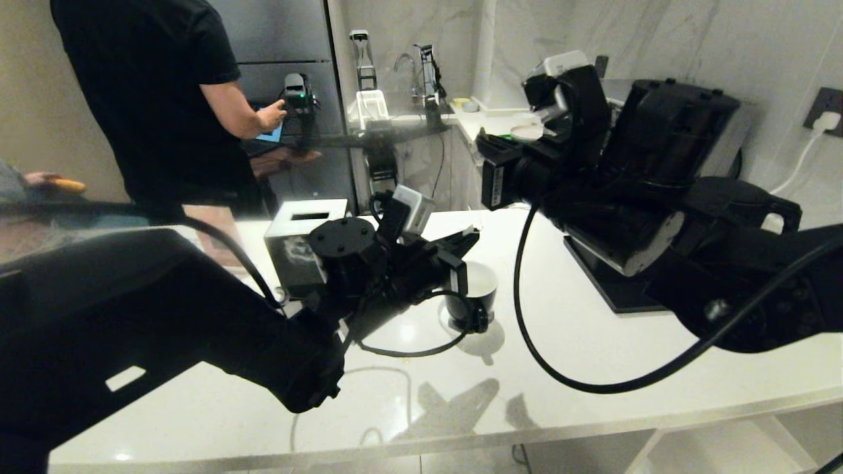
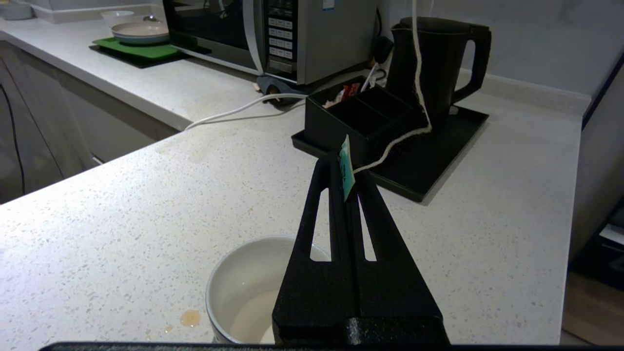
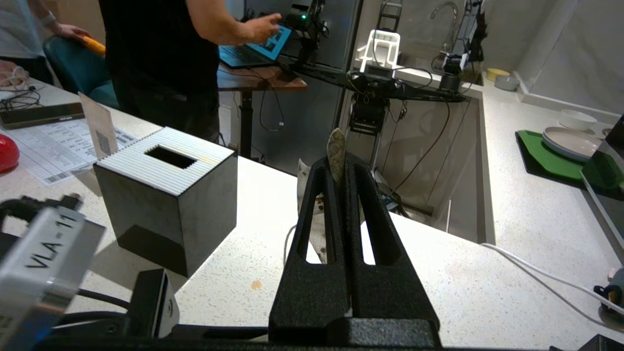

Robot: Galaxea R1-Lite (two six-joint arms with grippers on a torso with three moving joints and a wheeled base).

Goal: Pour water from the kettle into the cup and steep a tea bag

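Black fingers of the left gripper (image 2: 347,168) pinch a teal tag (image 2: 345,167) above the cup (image 2: 243,287); the right gripper (image 3: 336,161) clamps the tea bag (image 3: 336,153). Beyond the left gripper stands the kettle (image 2: 438,63).

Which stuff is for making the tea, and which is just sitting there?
For the tea:
- kettle
- cup
- tea bag
- its teal tag and string

Just sitting there:
- tissue box
- organizer box
- microwave
- plate

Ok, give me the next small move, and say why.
Probably swing the right gripper over the cup and lower the tea bag in: its jaws pinch the bag off to the side, while the left gripper holds the teal tag above the cup.
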